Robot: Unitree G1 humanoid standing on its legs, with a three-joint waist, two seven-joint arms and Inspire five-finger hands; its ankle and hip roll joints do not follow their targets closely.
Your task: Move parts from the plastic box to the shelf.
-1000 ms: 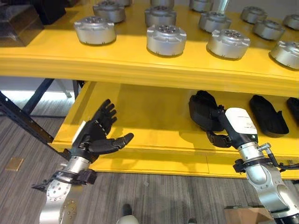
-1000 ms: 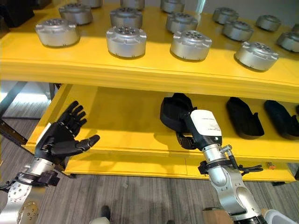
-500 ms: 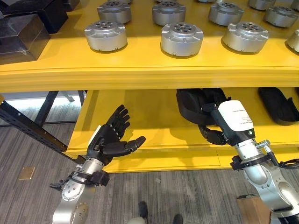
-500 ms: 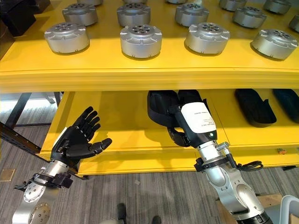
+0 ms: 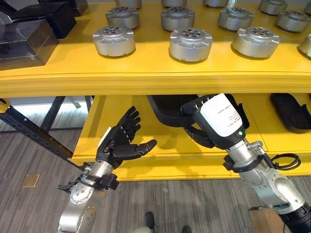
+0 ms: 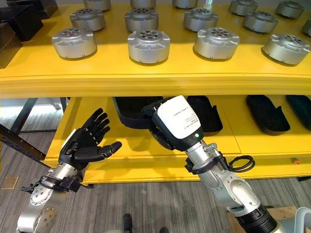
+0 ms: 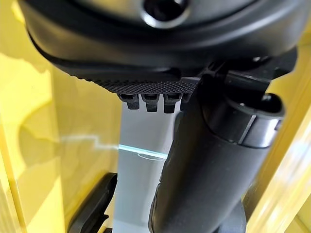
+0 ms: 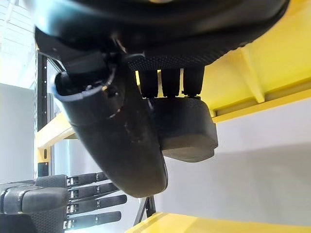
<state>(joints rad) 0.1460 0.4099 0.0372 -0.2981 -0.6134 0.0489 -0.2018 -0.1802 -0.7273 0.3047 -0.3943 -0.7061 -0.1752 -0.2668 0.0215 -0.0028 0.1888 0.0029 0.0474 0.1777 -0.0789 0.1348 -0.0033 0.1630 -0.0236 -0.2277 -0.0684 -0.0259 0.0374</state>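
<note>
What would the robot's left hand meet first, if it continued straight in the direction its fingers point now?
The open left hand points forward and inward over the yellow lower shelf. Straight on, it would probably meet the black moulded part in the right hand first; depth is unclear. The black moulded part lies ahead, to its right.

Workshop storeroom: yellow shelf (image 5: 146,77) of machined metal parts (image 5: 190,44).

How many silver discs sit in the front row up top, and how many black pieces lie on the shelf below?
Silver discs, top shelf front row: 4
Black parts, lower shelf: 4, one in the right hand
Total: 8
</note>
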